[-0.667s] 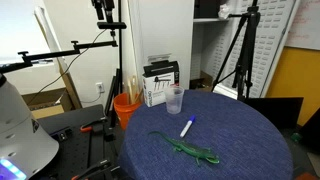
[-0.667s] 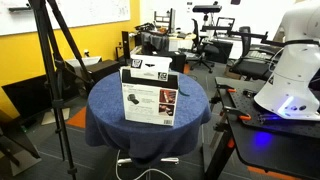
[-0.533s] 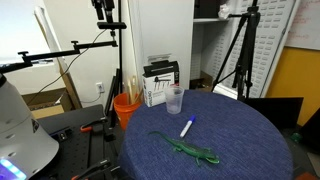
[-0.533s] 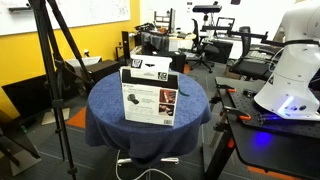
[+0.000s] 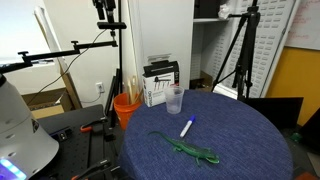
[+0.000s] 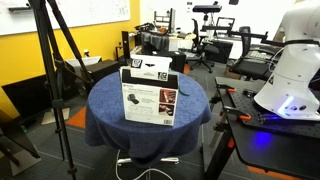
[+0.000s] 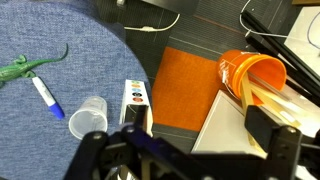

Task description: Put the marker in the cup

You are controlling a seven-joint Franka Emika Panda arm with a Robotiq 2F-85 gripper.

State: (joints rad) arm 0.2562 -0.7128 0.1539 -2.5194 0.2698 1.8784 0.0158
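The marker (image 5: 186, 128), white with a blue end, lies on the blue round table (image 5: 240, 130) just in front of the clear cup (image 5: 174, 100), which stands upright. In the wrist view the marker (image 7: 45, 97) lies beside the cup (image 7: 88, 118), a short gap apart. My gripper (image 7: 200, 132) is open and empty, high up and off to the side of the table's edge, above the floor. Its two dark fingers frame the bottom of the wrist view. The gripper shows in only one exterior view, at the top edge, and the box hides the cup in the other.
A green toy lizard (image 5: 185, 150) lies on the table near the marker. A black-and-white box (image 5: 160, 82) stands behind the cup and also shows in an exterior view (image 6: 148, 95). An orange bucket (image 7: 255, 75) with sticks sits on the floor beside the table. Tripods stand around.
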